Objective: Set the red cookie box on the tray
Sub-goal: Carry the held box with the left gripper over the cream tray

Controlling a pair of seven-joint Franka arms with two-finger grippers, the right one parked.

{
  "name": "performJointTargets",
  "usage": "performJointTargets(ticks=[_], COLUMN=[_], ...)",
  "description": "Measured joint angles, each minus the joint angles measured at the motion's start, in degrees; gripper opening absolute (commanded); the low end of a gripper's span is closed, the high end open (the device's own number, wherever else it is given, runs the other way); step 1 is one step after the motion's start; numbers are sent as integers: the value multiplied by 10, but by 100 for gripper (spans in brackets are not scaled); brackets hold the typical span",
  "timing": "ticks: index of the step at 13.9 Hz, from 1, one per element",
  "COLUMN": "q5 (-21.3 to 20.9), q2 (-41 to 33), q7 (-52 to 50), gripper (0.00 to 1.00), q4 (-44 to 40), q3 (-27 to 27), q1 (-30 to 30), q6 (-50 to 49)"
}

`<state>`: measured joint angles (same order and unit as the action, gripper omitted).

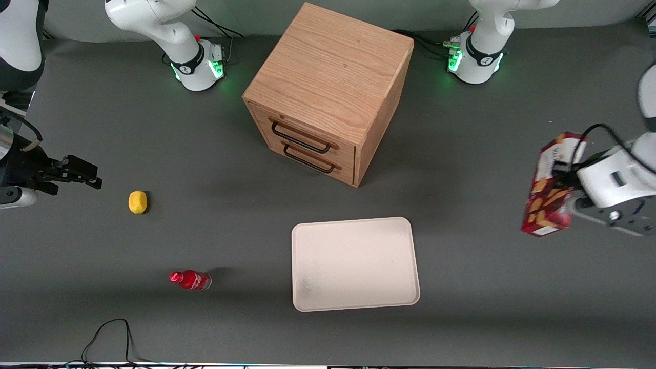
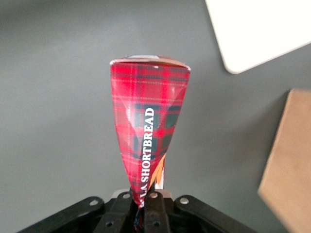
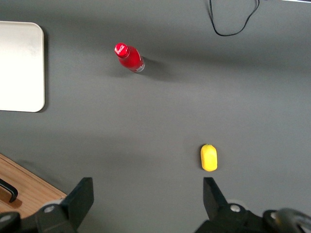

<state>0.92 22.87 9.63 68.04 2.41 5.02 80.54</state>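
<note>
Clamped in the claw [image 1: 566, 192] at the working arm's end of the table [image 1: 461, 154], held up off the grey matte surface: the red cookie box [image 1: 548, 187], a slim cardboard carton, tilted, with tan cookie pictures on its broad dark-red face. From the wrist camera, red tartan print on the narrow side of the red cookie box [image 2: 148, 131] with white lettering reading SHORTBREAD, the carton pinched near its middle between the black fingers [image 2: 155, 208], one end pointing away toward the table.

Well apart from the box, toward the middle of the table and nearer the front camera: the tray [image 1: 353, 264], flat, cream-white, rectangular with rounded corners and a low rim, smooth with a faint grey smudge near one corner. One rounded corner of the tray [image 2: 252, 29] visible from the wrist camera too.

Farther from the camera than the tray: a wooden cabinet [image 1: 328, 92], boxy, light oak grain, set at an angle, two drawers with black wire handles [image 1: 302, 138].

Toward the parked arm's end: a small rounded yellow lemon [image 1: 137, 201] and a small red bottle [image 1: 190, 280] lying on its side, glossy, with a red cap
</note>
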Motion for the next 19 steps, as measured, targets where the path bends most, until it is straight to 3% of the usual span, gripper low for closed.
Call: performJointTargets(ticks=[7,13,19], q5=[14,47,50], q2=[130,247,301], q7=[-228,-411,-444], gripper=[0,0,0], q4=[-29,-108,-146], q3=[3,51,54], q1=[115,117,111], q6=[187,217,237])
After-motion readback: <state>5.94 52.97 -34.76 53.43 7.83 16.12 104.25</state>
